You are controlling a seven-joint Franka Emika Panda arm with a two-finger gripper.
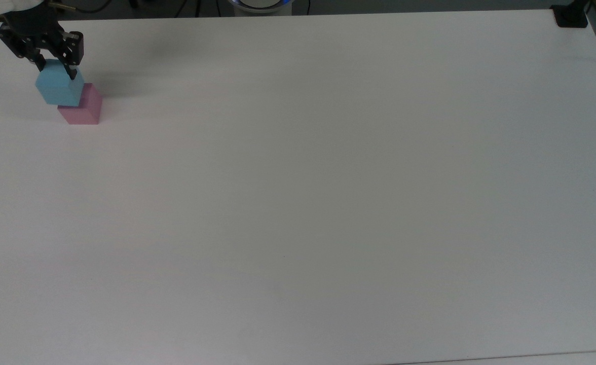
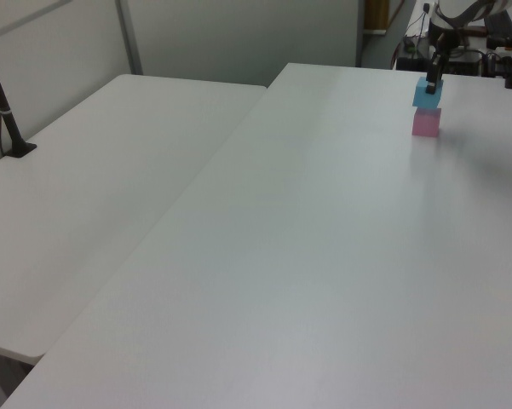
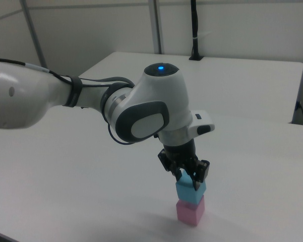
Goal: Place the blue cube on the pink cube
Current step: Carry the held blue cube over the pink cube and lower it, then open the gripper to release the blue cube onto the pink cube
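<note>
The light blue cube (image 1: 59, 89) (image 2: 426, 94) (image 3: 190, 191) hangs just over the pink cube (image 1: 81, 110) (image 2: 426, 123) (image 3: 190, 211), which rests on the white table near the top view's far left. In the right view the two look stacked, edges nearly aligned; whether they touch I cannot tell. My gripper (image 1: 54, 68) (image 2: 430, 83) (image 3: 187, 181) comes down from above and is shut on the blue cube, one black finger on each side.
The white table (image 1: 298, 203) stretches wide to the top view's right. A second white table (image 2: 102, 170) adjoins it on the left view's left. A black post base (image 1: 570, 16) sits at the top view's far right corner.
</note>
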